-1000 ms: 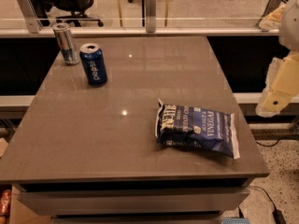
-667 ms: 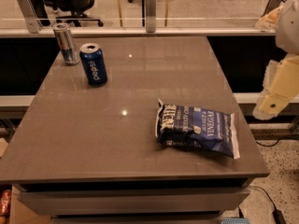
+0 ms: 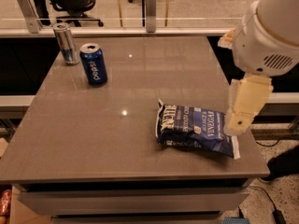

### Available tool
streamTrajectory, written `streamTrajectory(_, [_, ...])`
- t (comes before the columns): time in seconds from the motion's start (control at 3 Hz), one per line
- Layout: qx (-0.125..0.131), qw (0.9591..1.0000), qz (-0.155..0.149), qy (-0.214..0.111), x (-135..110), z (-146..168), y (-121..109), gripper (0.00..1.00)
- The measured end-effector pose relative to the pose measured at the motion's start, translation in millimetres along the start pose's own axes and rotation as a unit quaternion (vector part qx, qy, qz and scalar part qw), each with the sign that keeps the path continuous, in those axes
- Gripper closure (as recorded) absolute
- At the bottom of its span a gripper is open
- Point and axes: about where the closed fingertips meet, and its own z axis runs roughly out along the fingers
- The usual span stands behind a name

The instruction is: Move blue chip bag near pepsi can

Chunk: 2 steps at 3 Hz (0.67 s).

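Since the blue chip bag (image 3: 196, 130) lies flat near the front-right corner of the grey table (image 3: 93, 139) and the pepsi can (image 3: 94, 63) stands upright far back-left, the two are well apart. Task looks barely started.

A slim silver-and-blue can (image 3: 66, 43) stands just behind-left of the pepsi can. Best drop spot is probably the bare table on the pepsi can's right or front.

The arm comes in from the right. Its white rounded housing (image 3: 268, 36) sits high over the table's right edge, and a cream link hangs steeply down from it. The gripper (image 3: 239, 120) is at that link's low end, over the bag's right end by the white seal. It's open, not grasping, but I can't tell whether it touches the bag at all. The bag looks undisturbed, so my read is pre-grasp approach.
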Motion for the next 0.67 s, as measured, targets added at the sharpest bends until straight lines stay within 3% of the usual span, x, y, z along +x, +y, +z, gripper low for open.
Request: streamTrajectory(0.67, [-0.046,0.9984,-0.025,0.02,-32.0,55.3,25.1,0.0])
